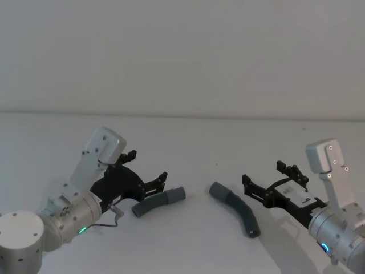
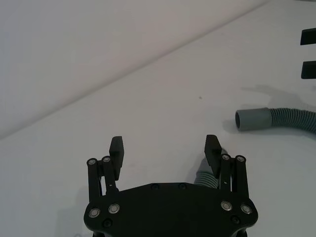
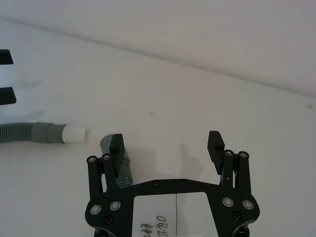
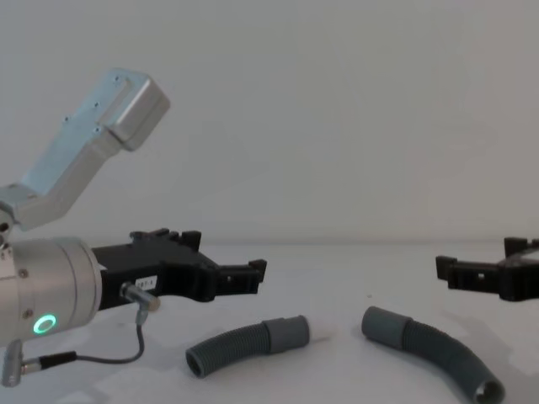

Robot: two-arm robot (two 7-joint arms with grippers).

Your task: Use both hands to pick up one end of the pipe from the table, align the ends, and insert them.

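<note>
Evidently set for a two-armed pickup, the left end effector point(image 1: 147, 166) hangs low over the left of the counter point(image 1: 188, 245), spread wide and gripping nothing, with the left pipe piece point(image 1: 159, 201) lying just on its near side. The right end effector point(image 1: 263, 173) mirrors it on the right, equally wide open and empty, just beside the right pipe piece point(image 1: 236, 207). Each arm appears stationed by its own half so that both can be lifted at once and brought together in the middle. Seen from the chest camera, both sit above the hoses, clear of them.

The two pieces lie flat on the counter, near each other but apart. They curve so that their smooth ends face inward across a bare gap, while the ribbed cut openings point outward and toward the near edge. That layout looks to favour a straight meeting. Both are dark-grey corrugated hose. The left piece's cuff point(image 3: 47, 132) is the narrower, finished with a pale tip point(image 3: 75, 133); the right piece's cuff point(image 2: 253, 119) is wider, its open mouth turned towards its partner.
</note>
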